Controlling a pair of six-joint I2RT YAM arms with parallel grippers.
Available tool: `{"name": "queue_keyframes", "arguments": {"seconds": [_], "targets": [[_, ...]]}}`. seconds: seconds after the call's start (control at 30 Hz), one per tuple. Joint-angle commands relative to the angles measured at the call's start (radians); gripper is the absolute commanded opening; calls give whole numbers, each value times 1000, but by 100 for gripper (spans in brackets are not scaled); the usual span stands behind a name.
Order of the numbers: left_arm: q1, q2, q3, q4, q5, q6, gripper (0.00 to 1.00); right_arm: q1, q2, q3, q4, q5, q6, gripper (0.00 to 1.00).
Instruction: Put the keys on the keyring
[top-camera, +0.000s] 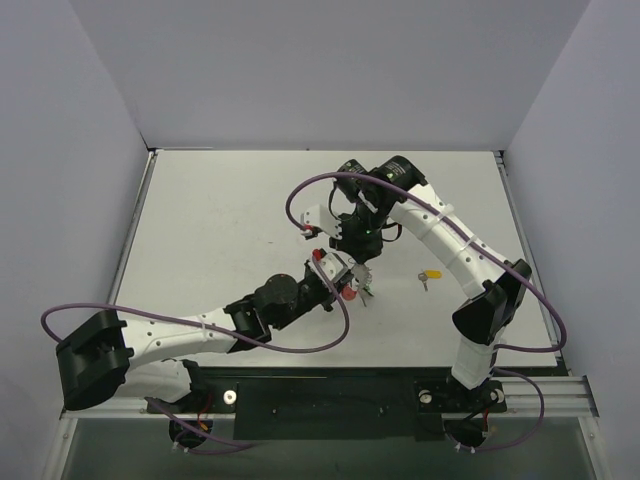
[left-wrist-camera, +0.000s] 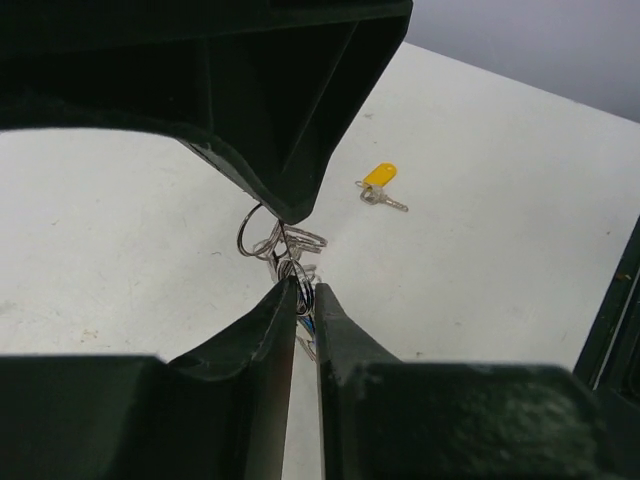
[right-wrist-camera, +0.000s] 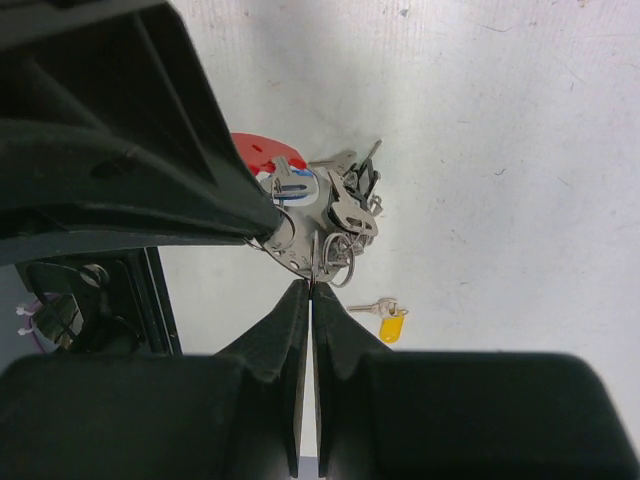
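So both arms meet over the middle of the white tabletop (top-camera: 220, 230), with a bunch of small silvery metal keys (right-wrist-camera: 340, 200) hanging between them well above the surface. The left gripper (left-wrist-camera: 307, 290) comes in from the left and its fingers are pinched nearly together, with only a sliver of gap. Silvery loops and a bit of blue cap are wedged in that gap, so it's clamped on the bunch. The right gripper (right-wrist-camera: 311, 290) reaches down from the far side with its jaws pressed fully together. A thin silvery loop runs right up to its tips, but honestly I can't tell if the wire is actually caught between them. A red plastic key tag sits tangled in with the bunch, right beside the left fingers. One silvery key with a yellow plastic cap (left-wrist-camera: 378, 180) lies flat on the tabletop, off to the right and well apart from both grippers.
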Motion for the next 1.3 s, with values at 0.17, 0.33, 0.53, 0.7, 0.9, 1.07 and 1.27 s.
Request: {"name": "queue_keyframes", "arguments": {"seconds": [0.17, 0.33, 0.53, 0.7, 0.9, 1.07, 1.27], "targets": [[-14, 32, 91, -87, -74, 11, 0, -16, -6, -12, -198, -26, 26, 0], [-15, 32, 104, -93, -79, -18, 0, -28, -7, -19, -184, -36, 40, 0], [-44, 29, 134, -118, -200, -69, 0, -56, -1, -46, -149, -88, 89, 0], [-77, 24, 139, -104, -318, -66, 0, -77, -3, -88, -103, -124, 141, 0], [-114, 26, 124, -38, -393, -27, 0, -115, -6, -115, -60, -177, 186, 0], [-127, 37, 119, -8, -412, -6, 0, -131, 0, -126, -44, -240, 204, 0], [-129, 41, 108, 3, -372, 4, 0, -155, 1, -123, -38, -277, 210, 0]]}}
